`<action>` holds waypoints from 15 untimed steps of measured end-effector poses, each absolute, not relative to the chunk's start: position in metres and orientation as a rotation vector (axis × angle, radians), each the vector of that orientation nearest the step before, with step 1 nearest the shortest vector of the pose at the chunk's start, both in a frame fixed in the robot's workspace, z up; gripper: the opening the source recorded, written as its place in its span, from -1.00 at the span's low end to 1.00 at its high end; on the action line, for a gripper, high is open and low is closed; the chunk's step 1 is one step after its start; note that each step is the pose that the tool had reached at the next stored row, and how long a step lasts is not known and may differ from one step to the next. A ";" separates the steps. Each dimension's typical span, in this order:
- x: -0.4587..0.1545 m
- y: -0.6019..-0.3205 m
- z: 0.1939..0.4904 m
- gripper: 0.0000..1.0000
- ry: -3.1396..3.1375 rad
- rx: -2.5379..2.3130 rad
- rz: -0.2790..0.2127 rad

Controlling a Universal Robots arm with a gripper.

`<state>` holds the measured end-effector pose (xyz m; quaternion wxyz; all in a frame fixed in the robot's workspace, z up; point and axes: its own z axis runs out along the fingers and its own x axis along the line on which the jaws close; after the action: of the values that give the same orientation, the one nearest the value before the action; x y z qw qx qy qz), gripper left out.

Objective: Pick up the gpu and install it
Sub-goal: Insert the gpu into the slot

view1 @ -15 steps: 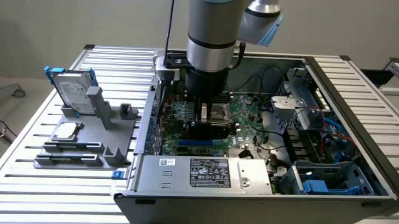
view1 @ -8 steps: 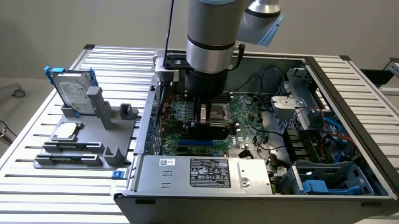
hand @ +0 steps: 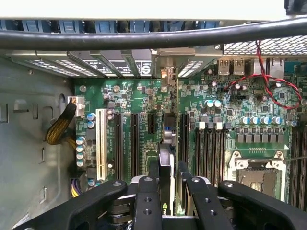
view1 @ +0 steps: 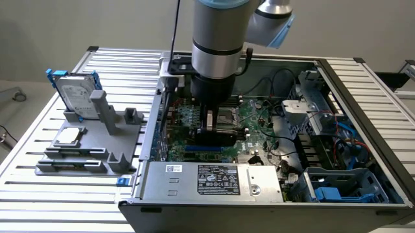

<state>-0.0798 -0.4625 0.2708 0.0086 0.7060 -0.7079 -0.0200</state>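
Open computer case (view1: 214, 217), gpu (hand: 166, 163) clamped between fingers (hand: 147, 201), over motherboard (hand: 139, 96)

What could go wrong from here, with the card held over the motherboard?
1. The gpu, clamped edge-on in the claw, hangs over several parallel black slots. A small sideways offset could press it into the wrong slot or onto the board.
2. Upright capacitors stand close to the slots, and a tilted card might knock them.

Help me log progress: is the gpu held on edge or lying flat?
On edge. The wrist view shows the gpu as a thin strip clamped in the hand, standing over the motherboard slots.
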 end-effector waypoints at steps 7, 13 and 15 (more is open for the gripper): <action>-0.080 -0.465 0.268 -0.47 -2.217 2.211 -0.075; -0.080 -0.467 0.265 -0.47 -2.219 2.214 -0.081; -0.080 -0.468 0.264 -0.47 -2.220 2.216 -0.084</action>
<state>-0.0798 -0.4675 0.2641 0.0019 0.7061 -0.7076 -0.0266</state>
